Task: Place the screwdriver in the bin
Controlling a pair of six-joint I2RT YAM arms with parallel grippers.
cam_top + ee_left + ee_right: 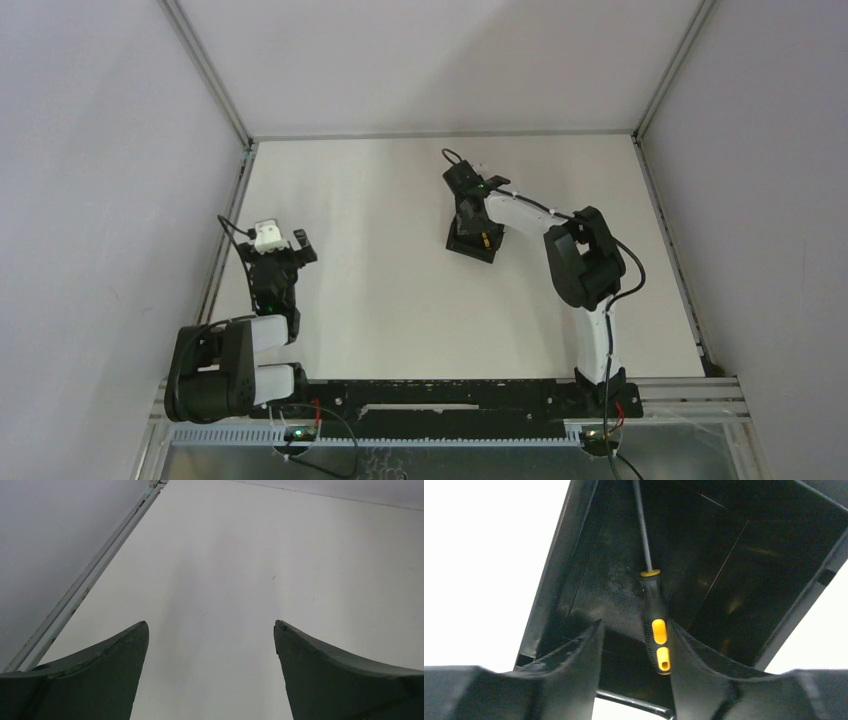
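The black bin [474,246] stands on the white table, right of centre. The screwdriver [654,615], with a black and yellow handle and thin grey shaft, lies inside the bin [729,555], its shaft pointing at the far wall. A yellow speck of it shows in the top view [484,238]. My right gripper [634,627] reaches down into the bin's mouth [469,216]. Its jaws stand apart; the handle lies free below them, touching neither finger. My left gripper [211,630] is open and empty over bare table at the left [285,240].
Metal frame rails [225,245] run along the table's left and right edges, with grey walls beyond. The left rail shows in the left wrist view [85,580]. The arm bases and a black rail [440,395] line the near edge.
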